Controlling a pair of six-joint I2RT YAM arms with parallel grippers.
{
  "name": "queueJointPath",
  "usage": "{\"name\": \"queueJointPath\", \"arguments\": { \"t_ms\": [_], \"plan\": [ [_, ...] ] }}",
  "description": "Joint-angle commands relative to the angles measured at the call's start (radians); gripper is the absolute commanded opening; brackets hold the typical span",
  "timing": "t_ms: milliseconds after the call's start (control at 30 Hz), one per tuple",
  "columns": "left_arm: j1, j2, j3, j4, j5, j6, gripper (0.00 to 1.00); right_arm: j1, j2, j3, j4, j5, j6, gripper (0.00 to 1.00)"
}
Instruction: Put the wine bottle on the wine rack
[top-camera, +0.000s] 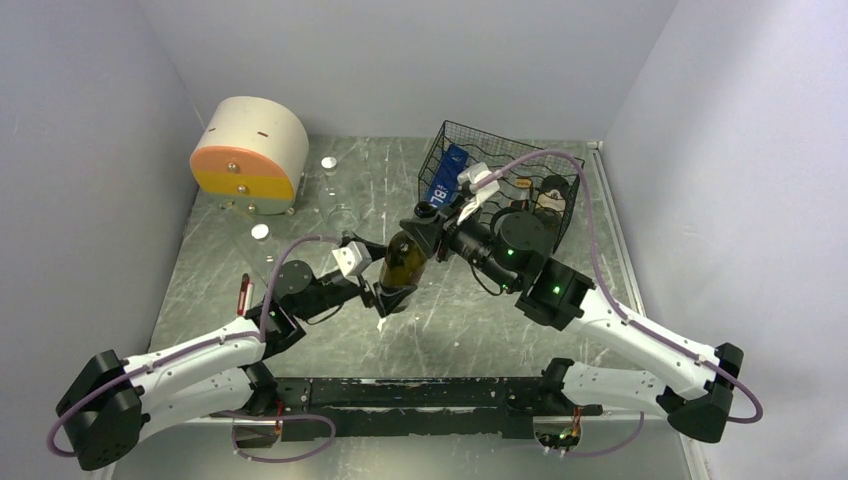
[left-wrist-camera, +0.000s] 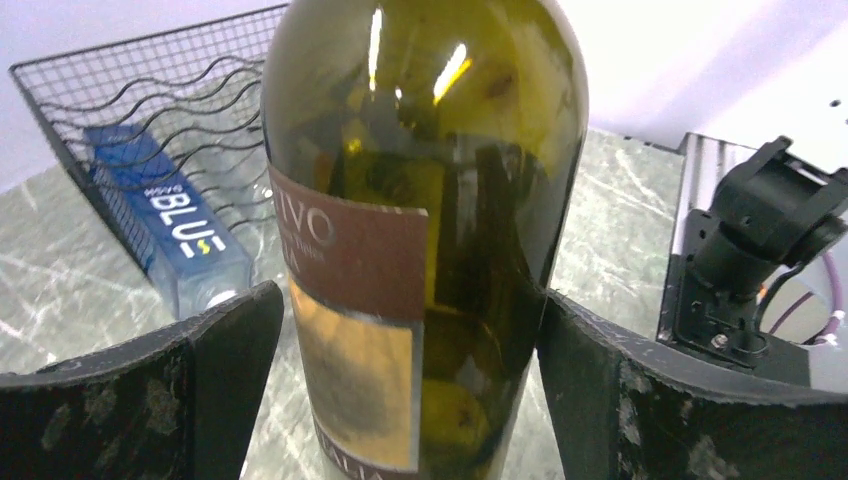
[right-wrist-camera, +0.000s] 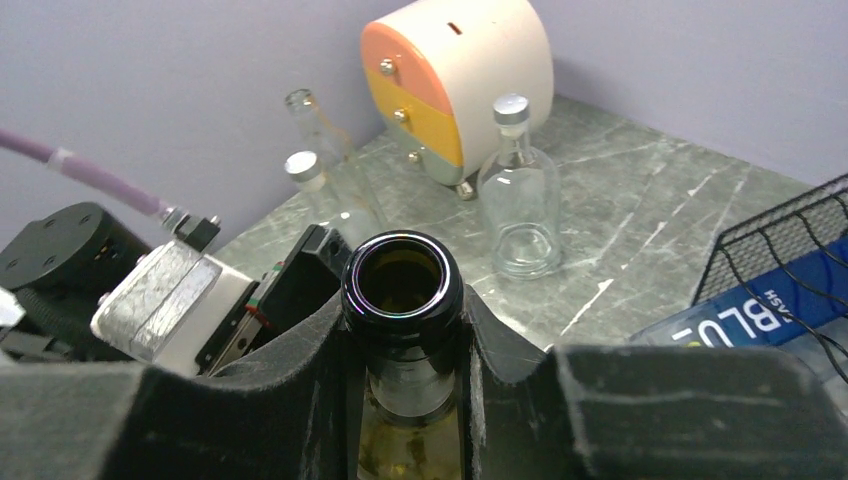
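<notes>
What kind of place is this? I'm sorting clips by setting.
Likely a robotics lab test cell, not a home: plain grey walls box in a scratched marble-look table, with two arms bolted at its edge and props like a wine rack.

I work in a lab test cell: plain grey walls (top-camera: 400, 60) box my scratched marble-look table (top-camera: 330, 330) from nine to three o'clock.

Both arms reach inward, wrists nearly meeting
Right gripper (right-wrist-camera: 405, 345) clamped shut; left gripper (left-wrist-camera: 410, 370) with fingers (left-wrist-camera: 225, 350) spread wide
</notes>
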Motion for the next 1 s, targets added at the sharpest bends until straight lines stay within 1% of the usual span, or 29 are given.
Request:
{"name": "queueJointPath", "arguments": {
  "t_ms": [0, 100, 200, 333, 400, 500, 533, 567, 600, 633, 667, 733, 800, 867, 967],
  "plan": [
    [0.002, 0.020, -0.015, 0.149, 0.113, -0.023, 0.98, -0.001, -0.060, -0.002, 0.086, -0.103, 0.017, 0.07],
    [0.001, 0.029, -0.013, 0.168, 0.137, -0.023, 0.98, 0.000, -0.073, -0.009, 0.092, -0.136, 0.023, 0.08],
    [0.002, 0.028, -0.005, 0.155, 0.177, -0.009, 0.97, -0.001, -0.084, -0.011, 0.101, -0.183, 0.024, 0.09],
    [0.002, 0.029, 0.007, 0.136, 0.249, 0.005, 0.89, -0.001, -0.091, -0.011, 0.094, -0.215, 0.021, 0.11],
    [0.002, 0.035, 0.004, 0.149, 0.275, -0.004, 0.82, -0.001, -0.093, -0.007, 0.084, -0.219, 0.020, 0.11],
    [0.002, 0.050, 0.006, 0.161, 0.294, -0.009, 0.50, 0.000, -0.093, 0.003, 0.060, -0.222, 0.024, 0.13],
    [0.002, 0.052, 0.008, 0.164, 0.293, -0.006, 0.36, -0.001, -0.093, 0.007, 0.049, -0.224, 0.022, 0.17],
    [0.002, 0.055, 0.012, 0.162, 0.296, 0.000, 0.17, -0.001, -0.090, 0.014, 0.029, -0.228, 0.013, 0.26],
    [0.002, 0.054, 0.021, 0.151, 0.298, 0.016, 0.08, -0.001, -0.088, 0.027, -0.007, -0.233, 0.001, 0.35],
    [0.002, 0.053, 0.031, 0.137, 0.299, 0.035, 0.07, -0.001, -0.084, 0.041, -0.052, -0.233, -0.009, 0.44],
    [0.002, 0.053, 0.040, 0.123, 0.300, 0.057, 0.07, -0.001, -0.077, 0.058, -0.103, -0.218, -0.020, 0.51],
    [0.002, 0.048, 0.055, 0.096, 0.290, 0.107, 0.07, -0.001, -0.059, 0.098, -0.219, -0.168, -0.027, 0.59],
    [0.002, 0.051, 0.061, 0.073, 0.269, 0.168, 0.07, -0.002, -0.044, 0.141, -0.332, -0.137, -0.023, 0.62],
    [0.002, 0.060, 0.067, 0.044, 0.226, 0.233, 0.07, -0.001, -0.034, 0.179, -0.423, -0.106, 0.000, 0.63],
    [0.002, 0.087, 0.081, 0.024, 0.223, 0.416, 0.07, 0.000, -0.037, 0.215, -0.514, -0.057, 0.043, 0.63]
  ]
}}
